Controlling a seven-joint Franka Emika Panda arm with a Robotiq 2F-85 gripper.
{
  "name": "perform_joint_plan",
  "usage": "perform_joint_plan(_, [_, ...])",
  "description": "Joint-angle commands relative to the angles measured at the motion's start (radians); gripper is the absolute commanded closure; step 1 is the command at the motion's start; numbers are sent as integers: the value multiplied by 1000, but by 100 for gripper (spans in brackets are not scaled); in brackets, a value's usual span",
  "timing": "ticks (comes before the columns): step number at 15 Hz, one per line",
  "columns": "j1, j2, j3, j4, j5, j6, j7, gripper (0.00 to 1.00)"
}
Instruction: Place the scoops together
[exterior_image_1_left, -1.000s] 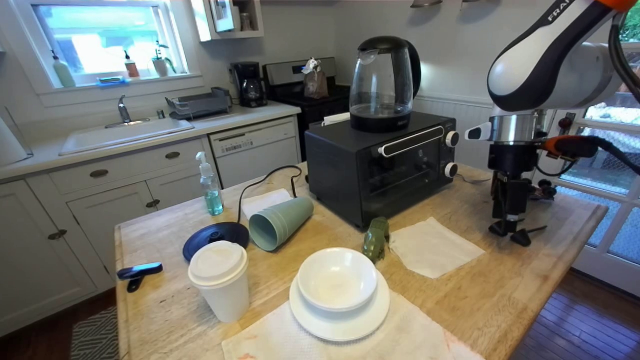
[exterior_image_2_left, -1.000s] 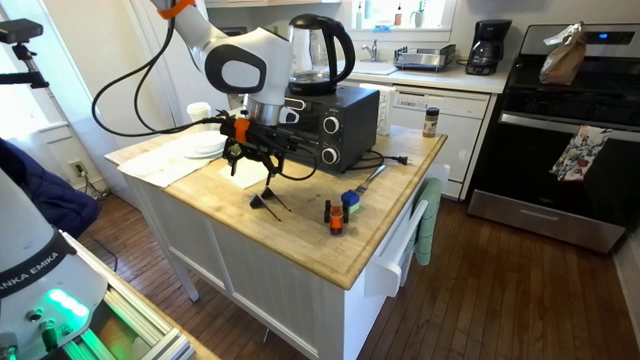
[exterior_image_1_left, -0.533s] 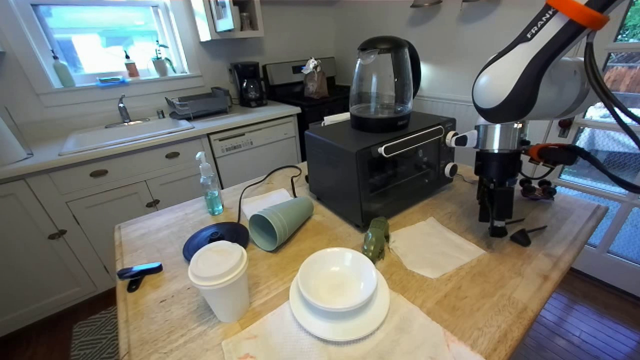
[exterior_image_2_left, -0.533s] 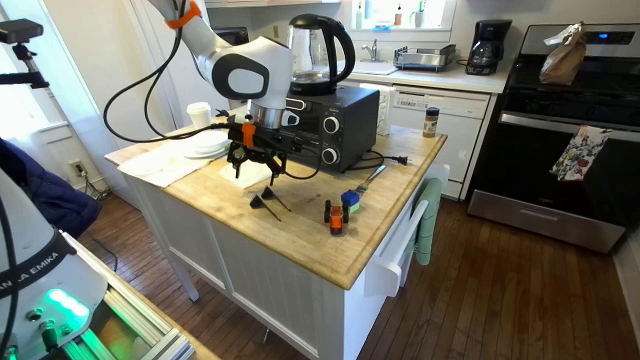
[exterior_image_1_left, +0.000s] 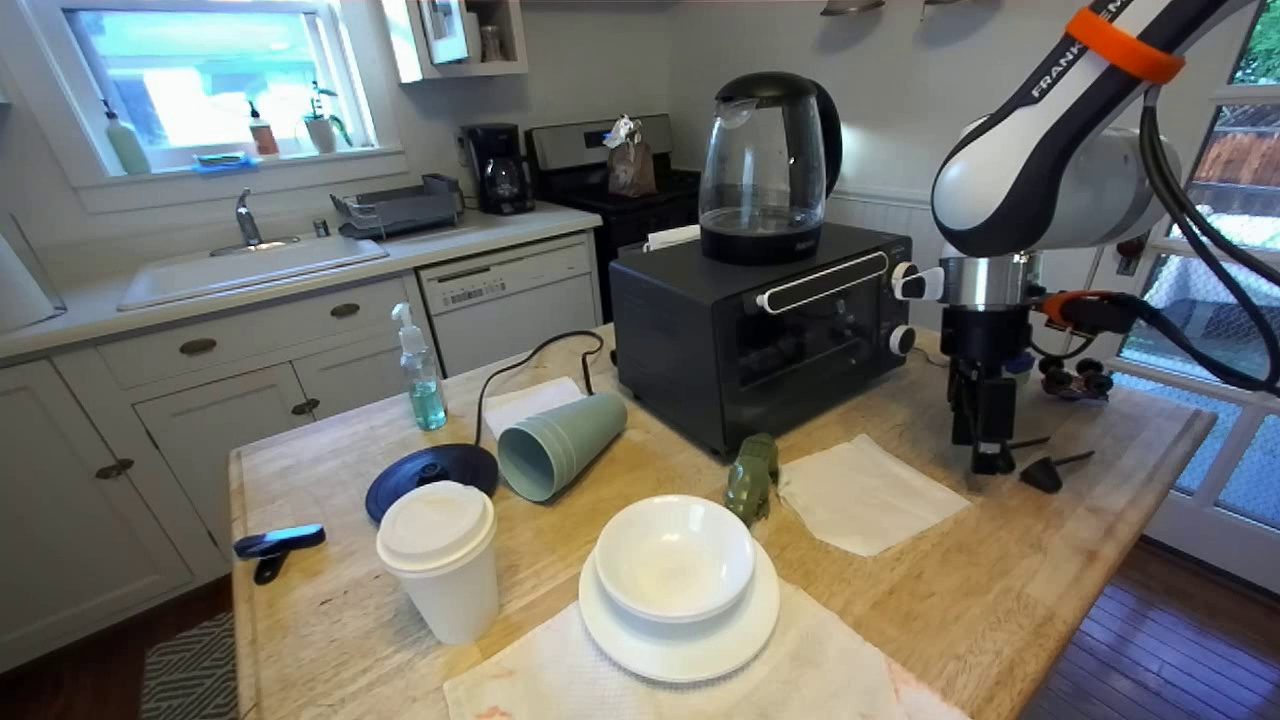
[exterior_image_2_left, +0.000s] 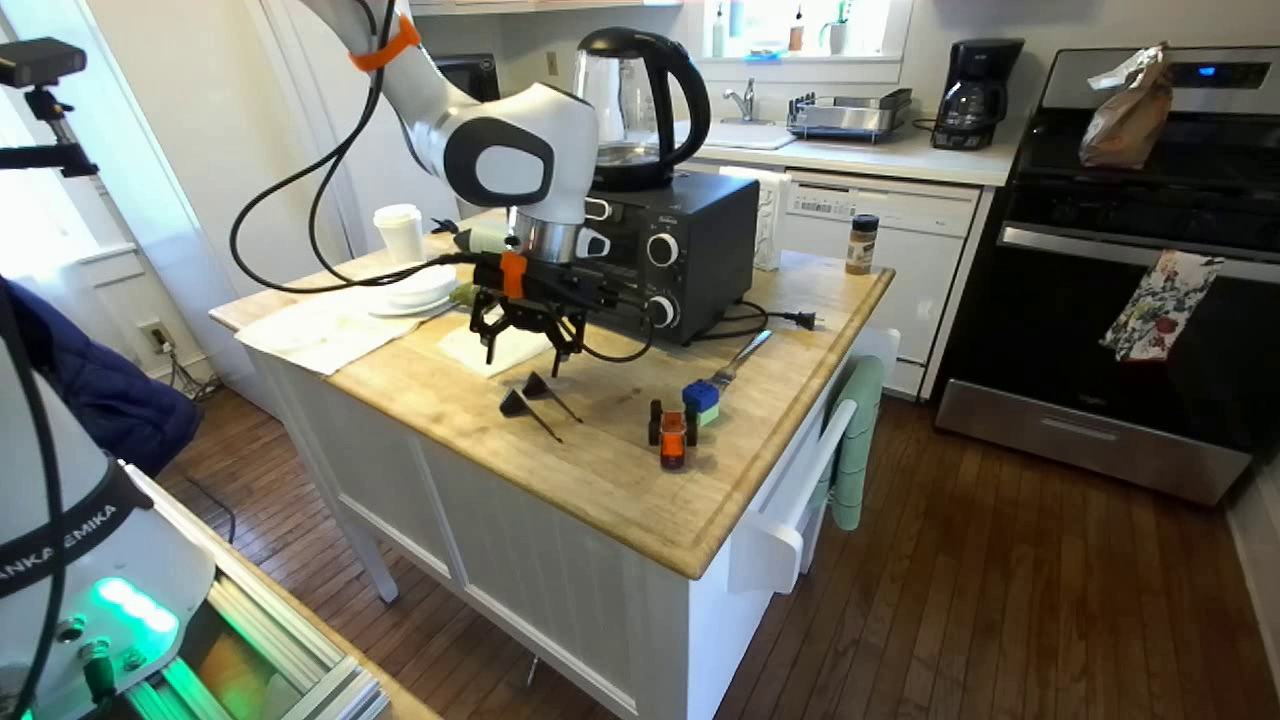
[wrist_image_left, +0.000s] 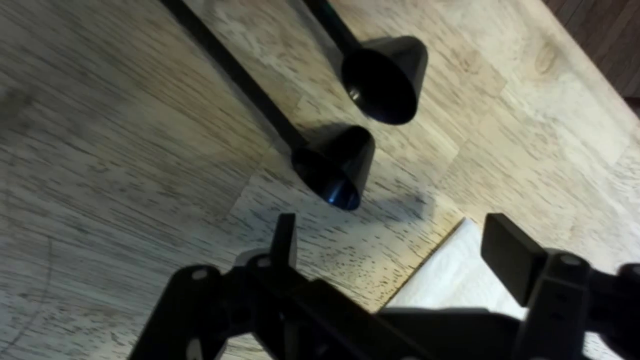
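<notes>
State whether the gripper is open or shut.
Open: in the wrist view, the gripper has its fingers wide apart, with tabletop and a white sheet showing between them. Both black scoops lie outside the gap.

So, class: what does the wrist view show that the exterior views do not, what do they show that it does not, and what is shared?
Wrist view only: a clear look into the hollows of both scoops.

Exterior views only: the kettle, the toaster oven and the white cup.

Shared: the scoops on the wooden tabletop, the gripper, and the white sheet, only partly in the wrist view.
</notes>
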Motion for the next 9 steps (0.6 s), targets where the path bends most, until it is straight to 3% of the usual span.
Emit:
perform_joint_plan(1, [-19,26,11,34,-43,-11,33,33])
perform_joint_plan(2, [-20,27,12,35,-47,-11,35,42])
perform_joint_plan(5, [-19,25,14,37,-58,-9,43,52])
perform_joint_plan(9, [-17,26,14,42,-70,-7,56,75])
